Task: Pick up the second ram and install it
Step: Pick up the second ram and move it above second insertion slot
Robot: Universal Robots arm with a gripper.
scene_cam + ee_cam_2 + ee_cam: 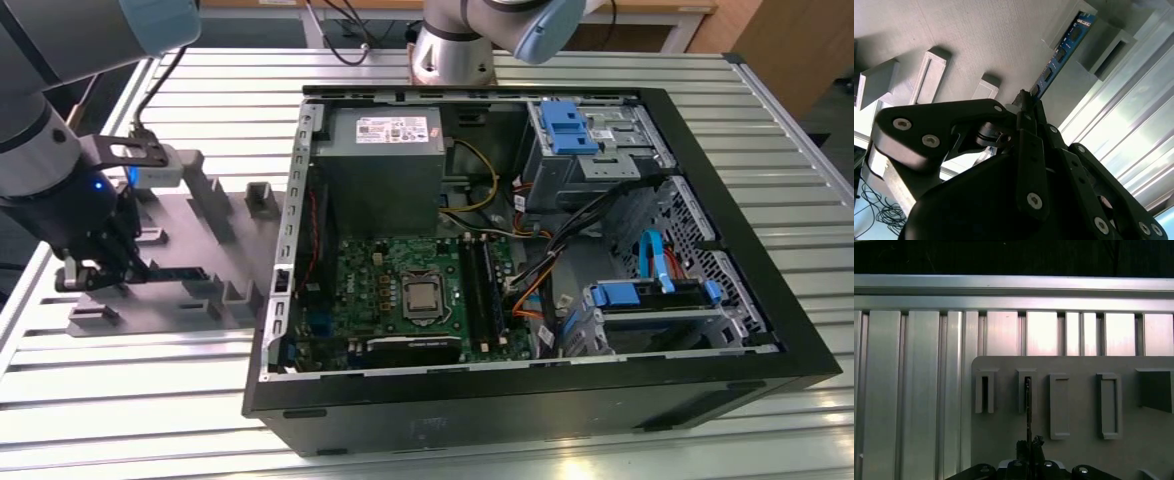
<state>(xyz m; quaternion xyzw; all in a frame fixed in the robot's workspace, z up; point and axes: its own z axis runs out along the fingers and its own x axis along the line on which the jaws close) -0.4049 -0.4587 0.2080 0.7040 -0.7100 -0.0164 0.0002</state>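
On the ribbed metal table (134, 400), beside the open computer case (534, 410), the gripper (83, 275) pinches the second ram (1061, 50) standing edgewise in the grey tray (180, 215).

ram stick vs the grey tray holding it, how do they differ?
The ram stick is a thin blue-green board; the tray is a broad grey slab with blocks. The stick stands on edge; the tray lies flat on the table. The claw is shut on the stick, not the tray. They touch: the stick's far end sits in a tray block.
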